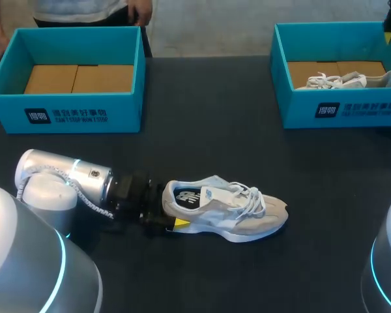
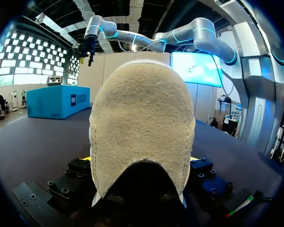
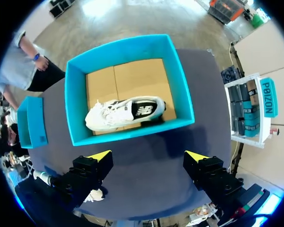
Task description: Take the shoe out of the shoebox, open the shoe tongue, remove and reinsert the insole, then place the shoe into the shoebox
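Holding the shoe (image 1: 238, 214) by the heel with the left gripper (image 2: 141, 161), with both fingers pressed against the heel from opposite sides and only slivers of the yellow tips visible at either flank in the left wrist view; nothing else in the grasp. Resting sole-down on the dark table (image 1: 202, 143), near the front edge, with the toe pointing away from the left arm toward the right side. Treat the first step, removal from the box, as complete. Note the laces (image 1: 251, 195) drawn across the instep, no visible folding-back of the tongue, and the dark insole (image 1: 186, 197) seated inside the heel opening. Judge as remaining: opening the tongue, withdrawing the insole, refitting it, and returning the shoe to a box. Farther back on the left, find the left shoebox (image 1: 78, 117), blue and open-topped, with a bare cardboard floor and nothing inside; judge this the probable destination. Farther back on the right, well apart from the held shoe, find the right shoebox (image 1: 352, 111), with a second shoe (image 1: 342, 81) lying on its cardboard floor. Above that box, locate the right gripper (image 3: 148, 157), with fingers spread wide, holding nothing, looking straight down into the box.
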{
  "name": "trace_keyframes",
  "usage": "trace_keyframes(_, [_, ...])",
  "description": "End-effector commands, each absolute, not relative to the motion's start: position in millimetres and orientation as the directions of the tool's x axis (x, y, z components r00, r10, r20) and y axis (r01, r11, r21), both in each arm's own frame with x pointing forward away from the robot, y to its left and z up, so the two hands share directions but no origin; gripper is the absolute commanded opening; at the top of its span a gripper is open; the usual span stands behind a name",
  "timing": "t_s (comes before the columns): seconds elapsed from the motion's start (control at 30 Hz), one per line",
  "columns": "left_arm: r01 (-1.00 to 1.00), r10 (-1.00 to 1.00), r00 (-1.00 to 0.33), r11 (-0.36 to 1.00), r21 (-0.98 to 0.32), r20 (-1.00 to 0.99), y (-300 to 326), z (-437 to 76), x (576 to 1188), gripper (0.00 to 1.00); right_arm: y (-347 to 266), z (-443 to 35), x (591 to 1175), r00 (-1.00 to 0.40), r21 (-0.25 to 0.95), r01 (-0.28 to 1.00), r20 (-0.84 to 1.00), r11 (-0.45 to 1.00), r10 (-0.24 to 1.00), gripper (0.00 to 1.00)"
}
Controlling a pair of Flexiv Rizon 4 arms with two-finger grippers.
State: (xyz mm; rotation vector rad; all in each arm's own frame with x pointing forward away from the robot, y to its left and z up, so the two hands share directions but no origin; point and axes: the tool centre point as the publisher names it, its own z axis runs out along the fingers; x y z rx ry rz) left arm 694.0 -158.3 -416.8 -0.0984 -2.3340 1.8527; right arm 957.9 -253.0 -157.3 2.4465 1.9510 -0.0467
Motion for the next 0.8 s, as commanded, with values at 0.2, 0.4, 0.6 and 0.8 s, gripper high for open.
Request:
trace_keyframes(0.2, [-0.049,0.149,-0.985,0.232,-0.972,0.085,-159,-419,695,0.0,-178,-164,926,0.27,-0.009,0.963,-0.043,-0.271,0.962,1.0])
trace_keyframes(0.4, [-0.049,0.149,-0.985,0.232,-0.972,0.085,-159,-419,695,0.0,-137,-163,899,0.338,-0.008,0.941,0.027,-0.338,0.941,1.0])
trace_keyframes(0.6, [-0.049,0.149,-0.985,0.232,-0.972,0.085,-159,-419,695,0.0,-137,-163,899,0.338,-0.008,0.941,0.027,-0.338,0.941,1.0])
trace_keyframes(0.8, [-0.049,0.149,-0.985,0.232,-0.972,0.085,-159,-419,695,0.0,-137,-163,899,0.338,-0.008,0.941,0.027,-0.338,0.941,1.0])
